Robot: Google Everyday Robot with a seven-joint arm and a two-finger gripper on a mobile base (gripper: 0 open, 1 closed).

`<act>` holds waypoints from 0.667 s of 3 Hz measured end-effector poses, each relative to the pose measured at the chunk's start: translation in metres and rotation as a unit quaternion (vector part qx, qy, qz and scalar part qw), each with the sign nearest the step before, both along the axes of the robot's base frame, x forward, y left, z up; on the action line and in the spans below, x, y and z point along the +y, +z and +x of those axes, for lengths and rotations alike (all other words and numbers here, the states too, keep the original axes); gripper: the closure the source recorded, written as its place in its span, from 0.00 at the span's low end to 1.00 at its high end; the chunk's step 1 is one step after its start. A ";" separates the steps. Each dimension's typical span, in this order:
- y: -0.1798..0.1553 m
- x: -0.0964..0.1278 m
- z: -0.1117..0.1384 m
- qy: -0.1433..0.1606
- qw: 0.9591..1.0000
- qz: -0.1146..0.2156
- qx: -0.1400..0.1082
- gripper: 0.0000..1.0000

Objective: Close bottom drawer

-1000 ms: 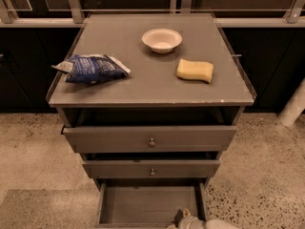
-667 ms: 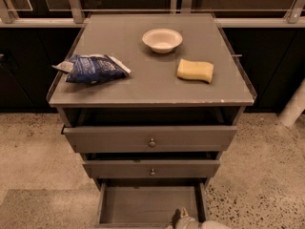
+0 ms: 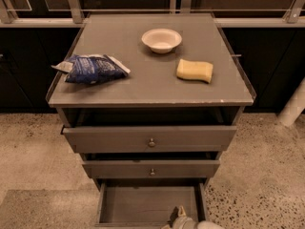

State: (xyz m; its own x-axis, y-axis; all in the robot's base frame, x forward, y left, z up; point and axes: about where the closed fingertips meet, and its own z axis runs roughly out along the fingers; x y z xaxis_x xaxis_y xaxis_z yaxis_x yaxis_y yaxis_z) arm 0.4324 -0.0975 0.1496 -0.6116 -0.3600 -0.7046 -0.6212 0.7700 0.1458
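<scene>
The bottom drawer (image 3: 143, 206) of the grey-brown cabinet is pulled far out at the bottom of the camera view, and its inside looks empty. Its front panel and knob are cut off by the frame's lower edge. My gripper (image 3: 181, 217) shows at the bottom edge, at the drawer's front right corner, just over the open drawer. Only its upper tip and part of the pale wrist are in view. The mid-width drawer (image 3: 151, 168) and the widest top drawer (image 3: 150, 138) above it stand slightly open.
On the cabinet top (image 3: 143, 87) lie a blue chip bag (image 3: 93, 68), a white bowl (image 3: 161, 39) and a yellow sponge (image 3: 194, 70). Speckled floor (image 3: 257, 175) surrounds the cabinet. A white post (image 3: 293, 106) stands at the right. Dark glass-fronted units line the back.
The gripper has shifted a little at the drawer's front right corner. The drawers and the things on top have not moved.
</scene>
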 end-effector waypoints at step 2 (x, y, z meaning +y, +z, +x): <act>0.000 0.000 0.006 -0.005 1.000 -0.008 -0.008 0.00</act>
